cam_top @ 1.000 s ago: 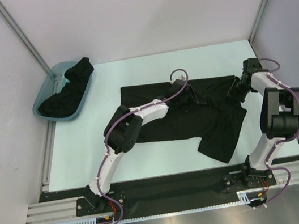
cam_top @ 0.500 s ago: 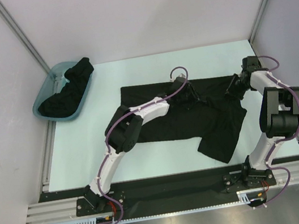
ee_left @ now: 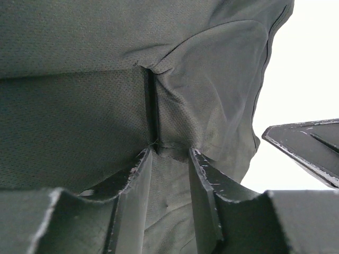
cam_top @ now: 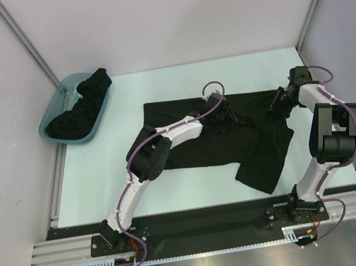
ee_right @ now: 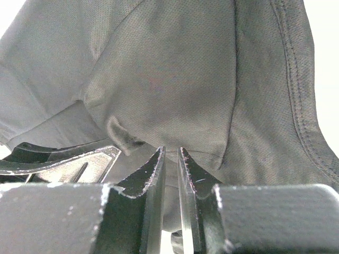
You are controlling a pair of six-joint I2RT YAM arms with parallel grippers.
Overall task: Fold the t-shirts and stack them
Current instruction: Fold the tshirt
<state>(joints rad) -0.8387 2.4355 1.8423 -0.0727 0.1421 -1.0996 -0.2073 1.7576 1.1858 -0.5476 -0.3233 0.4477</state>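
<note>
One black t-shirt lies spread on the pale table, with a lower corner hanging toward the front right. My left gripper is down on the shirt's upper middle. In the left wrist view my left gripper is closing on a raised fold of the black cloth. My right gripper is at the shirt's right sleeve edge. In the right wrist view my right gripper is shut on the cloth, with its jaws almost touching. More black shirts lie bunched in the tub.
A teal plastic tub stands at the far left of the table. Metal frame posts and white walls close in the back and sides. The arm bases sit on the black rail at the near edge.
My left gripper has hardly moved, and the cloth lies as before. My right gripper has barely moved.
</note>
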